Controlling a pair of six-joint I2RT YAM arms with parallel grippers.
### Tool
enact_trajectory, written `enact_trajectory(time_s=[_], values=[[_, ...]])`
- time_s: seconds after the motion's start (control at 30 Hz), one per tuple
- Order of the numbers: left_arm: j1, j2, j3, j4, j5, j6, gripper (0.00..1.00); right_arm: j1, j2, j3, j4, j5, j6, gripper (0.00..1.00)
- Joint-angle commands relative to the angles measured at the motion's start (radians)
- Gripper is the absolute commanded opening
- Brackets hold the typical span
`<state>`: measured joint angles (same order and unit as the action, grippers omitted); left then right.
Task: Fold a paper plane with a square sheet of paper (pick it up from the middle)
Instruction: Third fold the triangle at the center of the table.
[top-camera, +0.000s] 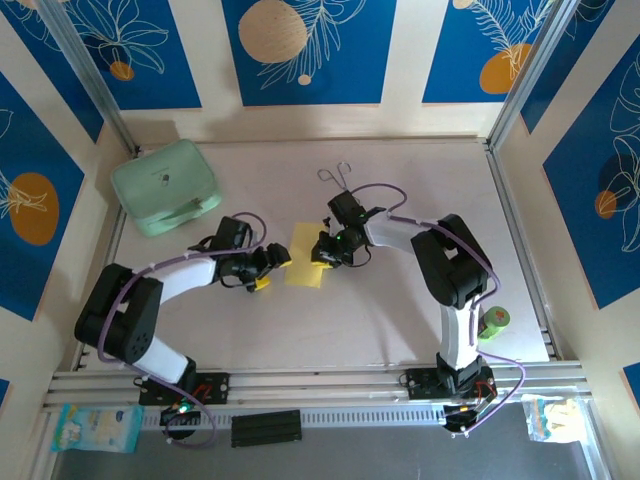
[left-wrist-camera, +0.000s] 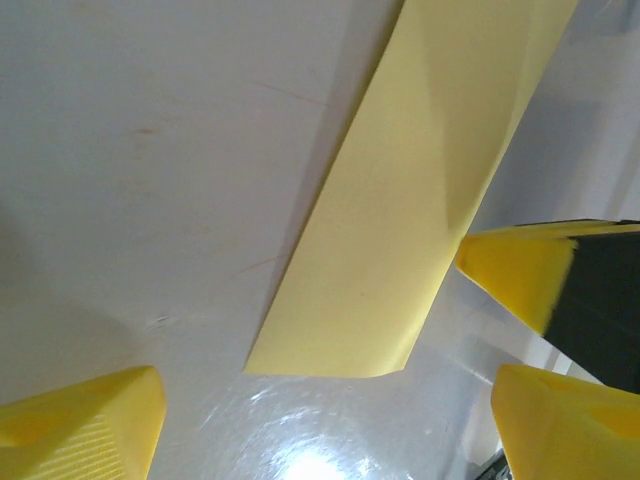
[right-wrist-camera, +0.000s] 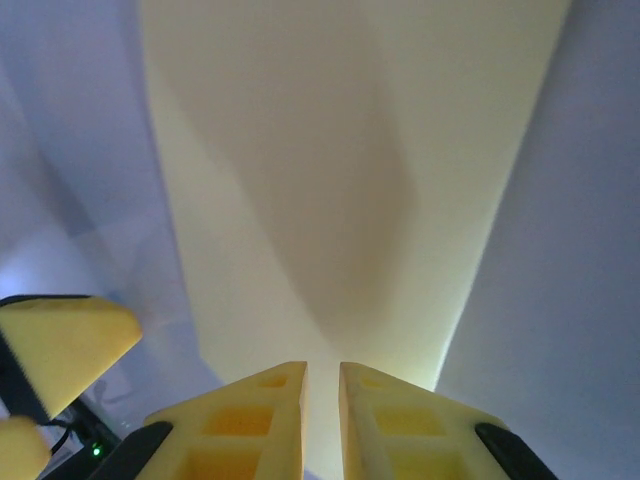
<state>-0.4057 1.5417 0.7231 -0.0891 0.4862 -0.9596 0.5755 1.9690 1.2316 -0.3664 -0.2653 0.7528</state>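
R tool (right-wrist-camera: 322, 375) tight on paper (right-wrist-camera: 330, 180) edge

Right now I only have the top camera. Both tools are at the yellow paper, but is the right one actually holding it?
Observer: The right wrist camera shows the right tool closed to a thin slit, and the paper runs into that slit. It looks pinched.
Operator: And the left tool?
Observer: The left tool is wide open. The paper's short edge lies just beyond its fingertips, ungripped.
Operator: Is the paper one flat layer?
Observer: No. The left wrist camera shows a long folded strip with a slanting shadow toward its far end.
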Motion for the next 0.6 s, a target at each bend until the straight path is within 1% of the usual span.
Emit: enact_trajectory(time_s=[0.0, 0.1, 0.2, 0.37, 0.5, 0.57], values=[[-0.017, 0.033, 0.040, 0.010, 0.038, 0.023, 0.80, -0.003, 0.031, 0.037, -0.055, 0.016, -0.004, 0.16], [-0.021, 0.054, 0.056, 0.003, 0.040, 0.027, 0.75, -0.003, 0.060, 0.044, -0.088, 0.028, -0.026, 0.16], [-0.021, 0.072, 0.072, -0.017, 0.038, 0.037, 0.72, -0.003, 0.076, 0.043, -0.117, 0.053, -0.053, 0.16], [-0.021, 0.109, 0.129, -0.110, 0.019, 0.106, 0.67, -0.009, 0.085, 0.033, -0.134, 0.072, -0.079, 0.16], [-0.022, 0.143, 0.137, -0.089, 0.047, 0.094, 0.56, -0.011, 0.090, 0.031, -0.135, 0.072, -0.086, 0.16], [-0.025, 0.154, 0.144, -0.083, 0.051, 0.093, 0.53, -0.011, 0.093, 0.030, -0.133, 0.071, -0.086, 0.16]])
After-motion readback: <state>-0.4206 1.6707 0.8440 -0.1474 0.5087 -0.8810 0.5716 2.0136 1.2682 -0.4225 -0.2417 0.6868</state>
